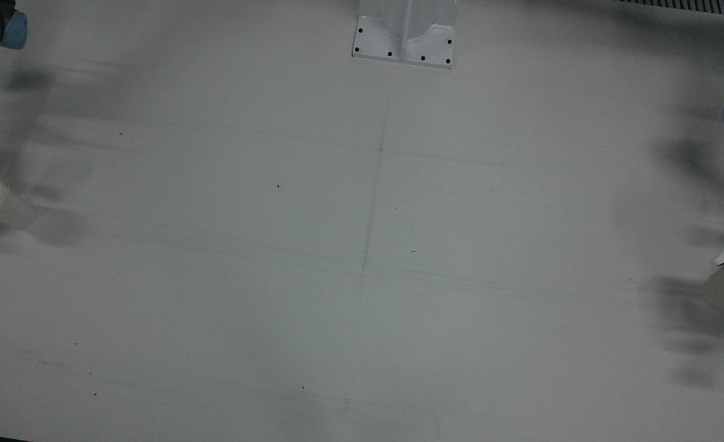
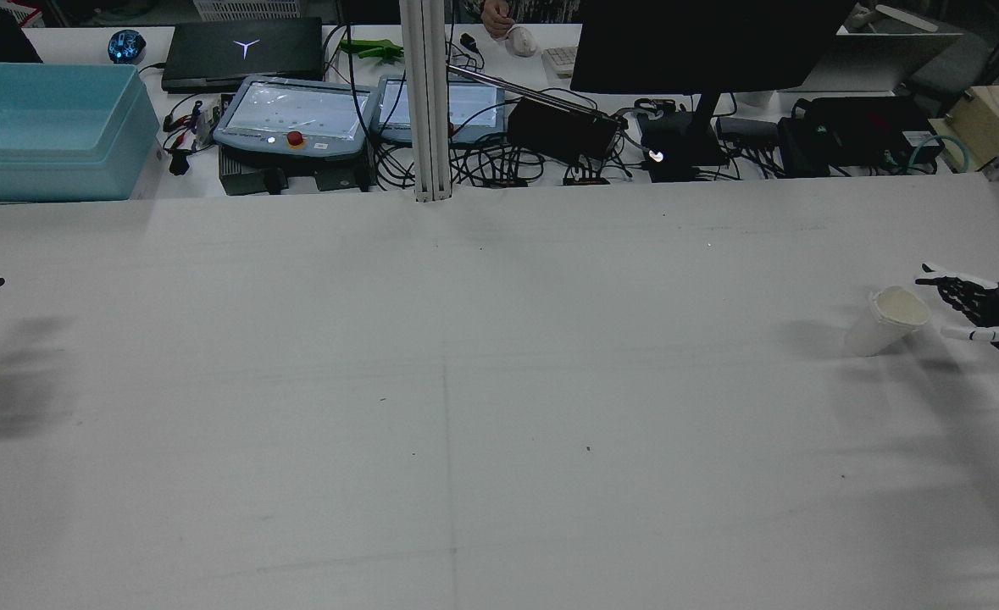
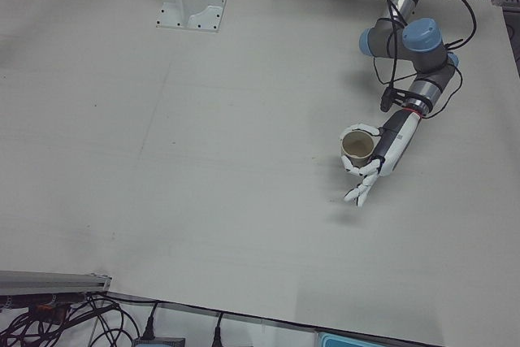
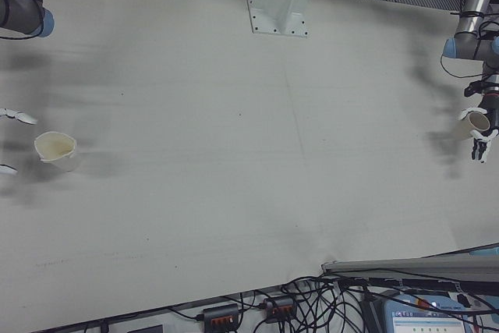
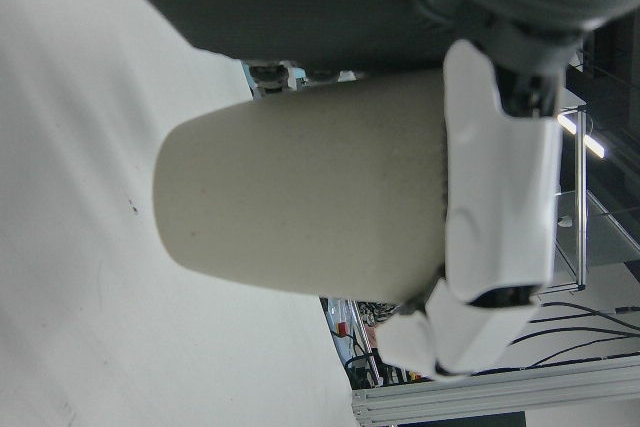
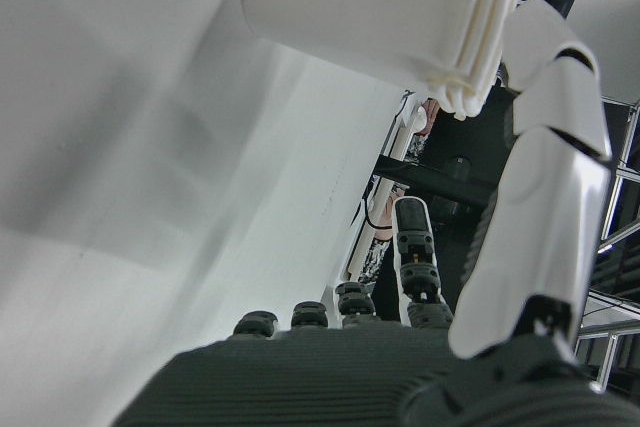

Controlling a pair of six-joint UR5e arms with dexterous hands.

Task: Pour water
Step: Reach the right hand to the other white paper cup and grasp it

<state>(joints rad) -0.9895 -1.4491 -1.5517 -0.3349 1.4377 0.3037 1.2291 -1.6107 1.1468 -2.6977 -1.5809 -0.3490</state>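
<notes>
Two cups sit at opposite table edges: my left hand point(image 3: 375, 158) wraps its fingers around the brown-lined cup point(image 3: 356, 147), while my right hand point(image 2: 978, 309) spreads open beside the white cup point(image 2: 887, 320).

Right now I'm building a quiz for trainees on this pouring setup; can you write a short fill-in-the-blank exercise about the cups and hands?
1. The robot's ____ hand has its fingers wrapped around a paper cup.
2. The right hand is beside the white cup with its fingers ____.
3. The white cup stands on the ____.
4. In the rear view, the white cup is near the table's ____ edge.

Missing words: left; apart; table; right
</notes>
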